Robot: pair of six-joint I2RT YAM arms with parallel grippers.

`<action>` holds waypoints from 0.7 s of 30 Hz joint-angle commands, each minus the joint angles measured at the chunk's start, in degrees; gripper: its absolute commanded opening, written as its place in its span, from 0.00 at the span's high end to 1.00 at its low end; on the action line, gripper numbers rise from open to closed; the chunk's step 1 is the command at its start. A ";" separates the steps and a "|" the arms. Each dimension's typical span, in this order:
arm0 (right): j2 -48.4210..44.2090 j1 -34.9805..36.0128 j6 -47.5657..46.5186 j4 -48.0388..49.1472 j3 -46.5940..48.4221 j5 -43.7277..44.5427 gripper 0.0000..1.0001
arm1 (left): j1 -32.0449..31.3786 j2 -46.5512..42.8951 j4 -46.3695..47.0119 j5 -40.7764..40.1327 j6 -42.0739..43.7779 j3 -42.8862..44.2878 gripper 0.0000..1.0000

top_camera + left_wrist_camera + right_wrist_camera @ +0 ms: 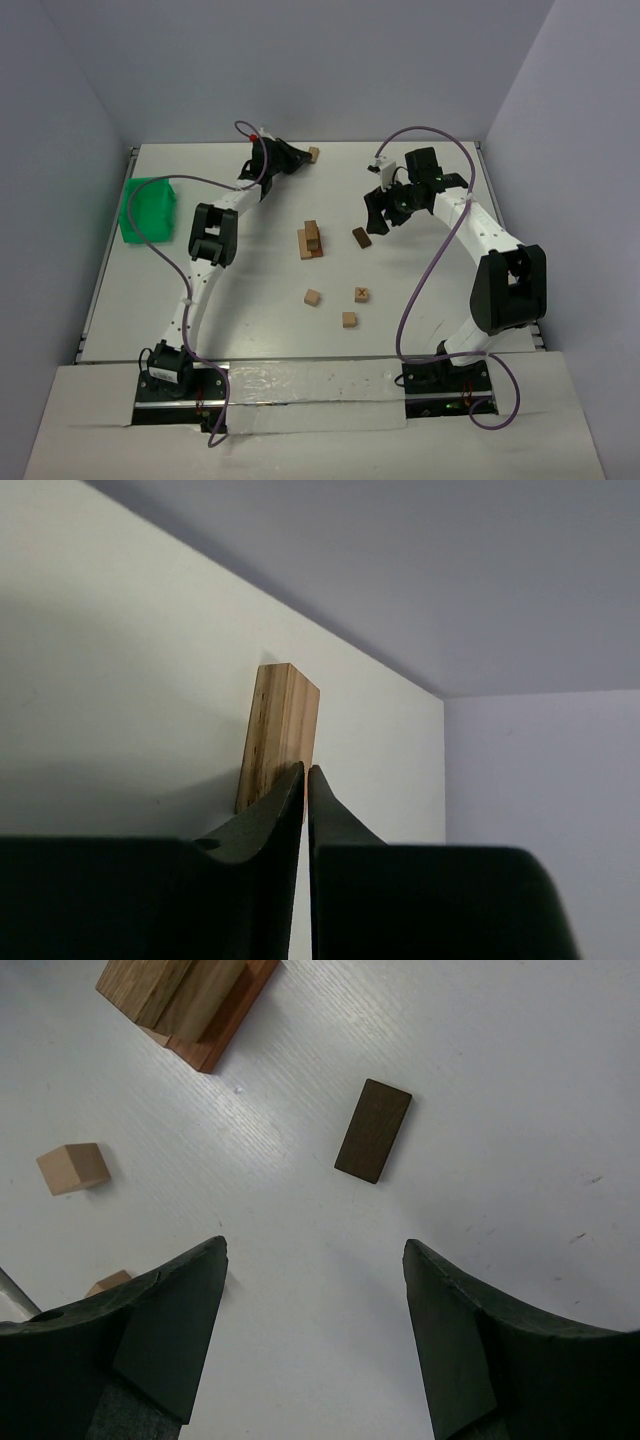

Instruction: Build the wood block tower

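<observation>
The tower (312, 240) is a short stack of tan blocks on a flat reddish base at mid-table; it also shows in the right wrist view (185, 1000). A dark brown block (361, 237) lies flat to its right and in the right wrist view (373, 1130). My right gripper (380, 214) hovers open and empty above the table, near that block (315, 1250). My left gripper (299, 158) is shut with nothing between the fingers (305, 770). Its tips are right against a tan block (313, 154) near the back wall (280, 730).
A tan cube (313, 297), an X-marked cube (361, 294) and another tan cube (349, 320) lie loose toward the front. A green tray (147, 210) stands at the left edge. Walls close the table at the back and sides.
</observation>
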 commanded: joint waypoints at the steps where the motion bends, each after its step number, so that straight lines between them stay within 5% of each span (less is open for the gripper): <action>1: -1.30 -0.17 0.02 -0.02 1.15 -0.26 0.22 | -1.67 -3.51 -13.48 4.31 2.48 -6.36 0.89; 16: -3.38 -0.21 0.29 0.30 0.39 -0.87 0.22 | -1.66 -23.51 -17.39 4.33 11.16 -29.90 0.94; 21: -4.42 -0.26 0.37 0.94 -0.73 -1.39 0.22 | -0.50 -30.41 -13.64 4.67 15.47 -34.96 0.84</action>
